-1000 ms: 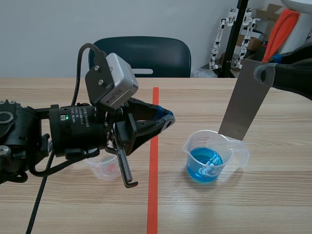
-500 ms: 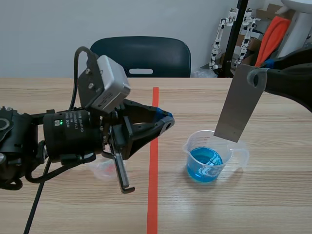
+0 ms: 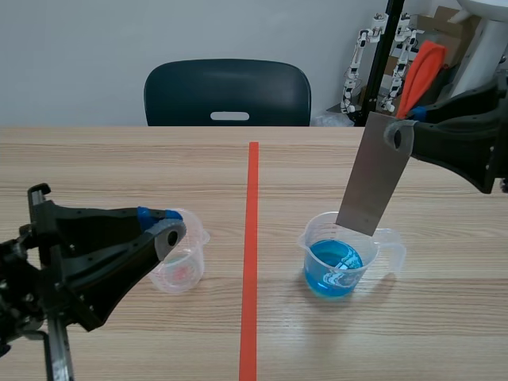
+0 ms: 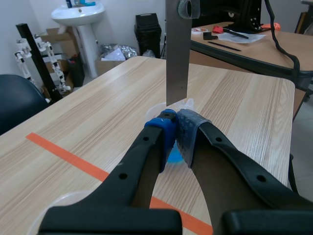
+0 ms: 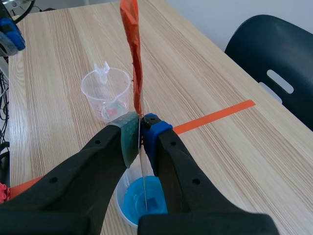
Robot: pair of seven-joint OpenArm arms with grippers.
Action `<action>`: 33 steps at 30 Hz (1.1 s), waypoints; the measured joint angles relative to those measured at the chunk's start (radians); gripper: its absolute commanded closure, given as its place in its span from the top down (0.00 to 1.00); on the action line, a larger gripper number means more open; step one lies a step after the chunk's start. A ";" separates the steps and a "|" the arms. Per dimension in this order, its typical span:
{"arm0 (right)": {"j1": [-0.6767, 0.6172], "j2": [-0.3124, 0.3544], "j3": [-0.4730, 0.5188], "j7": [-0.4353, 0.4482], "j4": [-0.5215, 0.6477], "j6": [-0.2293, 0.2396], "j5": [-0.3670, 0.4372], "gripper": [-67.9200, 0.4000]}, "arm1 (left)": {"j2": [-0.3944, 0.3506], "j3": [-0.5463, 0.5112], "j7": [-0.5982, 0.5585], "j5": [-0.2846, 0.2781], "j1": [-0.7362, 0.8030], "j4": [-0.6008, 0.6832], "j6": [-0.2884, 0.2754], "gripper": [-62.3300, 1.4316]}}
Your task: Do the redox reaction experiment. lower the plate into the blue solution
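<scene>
A grey metal plate (image 3: 371,178) hangs tilted from my right gripper (image 3: 399,133), which is shut on its top end. An orange tag (image 3: 418,67) sticks up from that end. The plate's lower edge sits just over the rim of the clear beaker of blue solution (image 3: 340,260). From the right wrist view the plate (image 5: 143,166) shows edge-on between the fingers, with the blue beaker (image 5: 143,201) right under it. My left gripper (image 3: 168,225) is shut on nothing, low at the left, beside a small clear beaker (image 3: 180,266) with pink residue.
An orange-red tape line (image 3: 252,254) runs down the table's middle between the two beakers. A dark chair (image 3: 228,91) stands behind the far edge. In the left wrist view the plate (image 4: 177,54) hangs ahead of my shut fingertips (image 4: 166,128).
My left arm has pulled back to the left, uncovering the small clear beaker. The right gripper has carried the plate leftward, more over the blue beaker.
</scene>
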 measured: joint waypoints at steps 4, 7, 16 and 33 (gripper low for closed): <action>0.000 -0.010 0.000 -0.009 0.000 0.000 -0.001 0.02 | 0.000 -0.069 -0.092 0.000 0.134 0.011 0.000 0.07; 0.000 -0.013 0.000 -0.010 0.000 0.000 -0.006 0.02 | 0.000 -0.105 -0.153 -0.001 0.227 0.011 0.001 0.19; 0.000 -0.045 0.000 -0.040 0.000 0.000 -0.047 0.02 | 0.149 -0.169 -0.158 0.022 0.419 0.011 0.174 1.00; 0.000 -0.134 0.000 -0.088 0.000 -0.023 -0.124 0.01 | 0.244 -0.167 0.023 0.027 0.492 0.011 0.283 1.00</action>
